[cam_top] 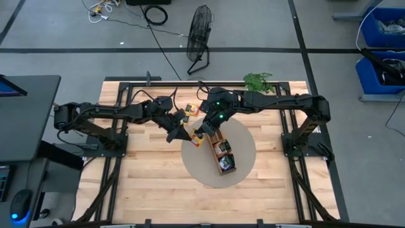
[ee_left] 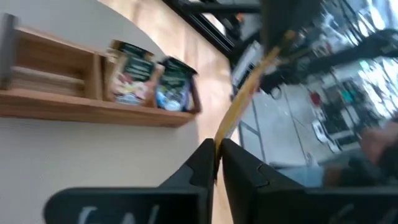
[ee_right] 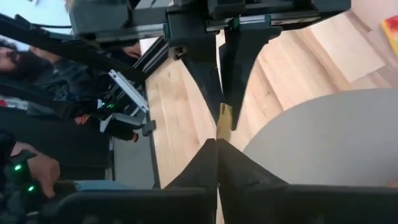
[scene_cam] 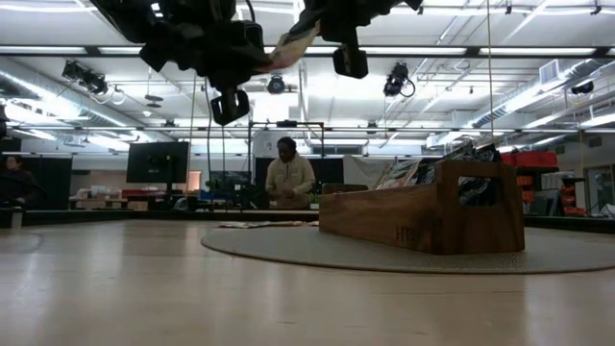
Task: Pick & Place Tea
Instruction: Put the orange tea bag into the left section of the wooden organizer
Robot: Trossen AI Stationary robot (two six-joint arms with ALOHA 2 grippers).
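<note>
Wooden tray (cam_top: 223, 151) on round mat (cam_top: 243, 166) holding sachets (cam_top: 224, 154), both hands (cam_top: 185, 132) (cam_top: 199, 134) pinching one yellow sachet (cam_top: 194, 137).

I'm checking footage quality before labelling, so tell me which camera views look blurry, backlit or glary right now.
Left wrist view: blurred, with the room behind the yellow sachet smeared and bright. Low view: backlit by ceiling lights, so both arms are silhouettes; the wooden tray stays readable. Right wrist view: the near fingers are soft. High view: evenly lit, no glare on the table.
</note>
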